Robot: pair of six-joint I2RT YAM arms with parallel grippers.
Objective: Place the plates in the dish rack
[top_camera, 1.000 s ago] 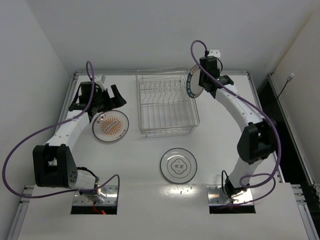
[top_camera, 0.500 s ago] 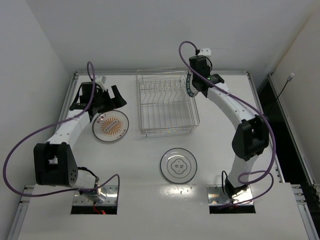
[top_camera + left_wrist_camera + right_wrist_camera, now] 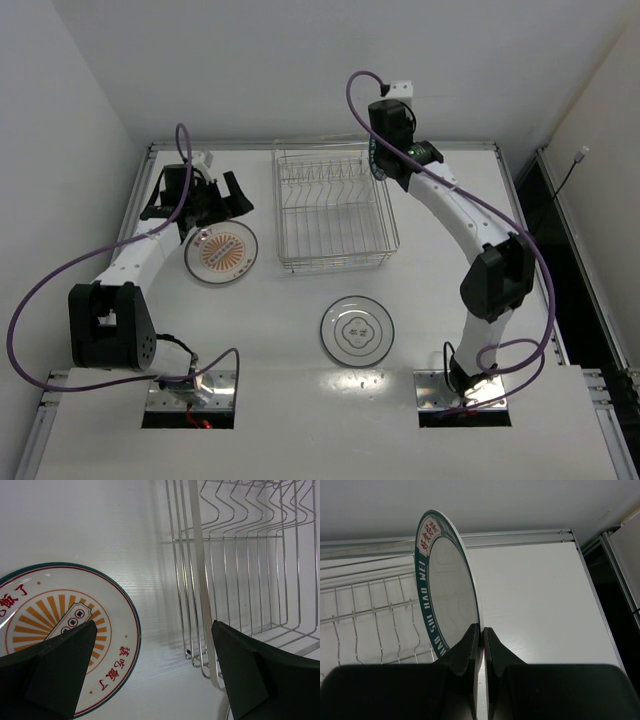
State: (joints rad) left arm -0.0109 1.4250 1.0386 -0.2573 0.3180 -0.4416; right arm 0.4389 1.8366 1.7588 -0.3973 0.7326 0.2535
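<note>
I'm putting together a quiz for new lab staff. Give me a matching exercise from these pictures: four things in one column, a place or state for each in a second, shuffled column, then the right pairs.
Things
1. green-rimmed plate
2. sunburst plate
3. white plate with dark ring
4. left pincer

Places or states
A. flat on the table, between the rack and the arm bases
B. open, holding nothing
C. upright on edge, clamped in the right pincer
D. flat on the table, left of the rack

Pairs: 1-C, 2-D, 3-A, 4-B
</note>
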